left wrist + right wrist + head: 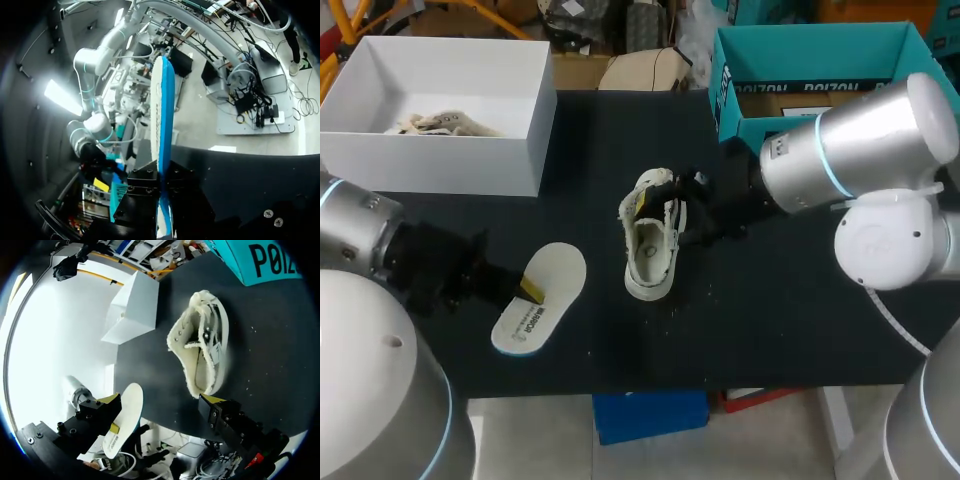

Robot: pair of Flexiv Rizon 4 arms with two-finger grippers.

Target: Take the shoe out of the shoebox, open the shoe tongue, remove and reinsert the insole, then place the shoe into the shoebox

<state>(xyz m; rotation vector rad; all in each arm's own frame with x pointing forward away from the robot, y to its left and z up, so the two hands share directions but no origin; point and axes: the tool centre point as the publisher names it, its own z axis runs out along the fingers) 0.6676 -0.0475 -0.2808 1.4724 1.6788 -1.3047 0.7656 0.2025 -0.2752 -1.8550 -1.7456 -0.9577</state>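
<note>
Left gripper (524,290) pinches the white insole (542,296) by its side edge, jaws pressed on it from both sides. The insole is near the table's (770,320) front left, well apart from the shoe; can't tell if it touches the table. The cream shoe (653,238) lies mid-table, opening up. Right gripper (161,400) is well above it, jaws spread wide, holding nothing. White shoebox (470,165) is back left with another shoe (440,125) inside, teal box (800,60) back right.
</note>
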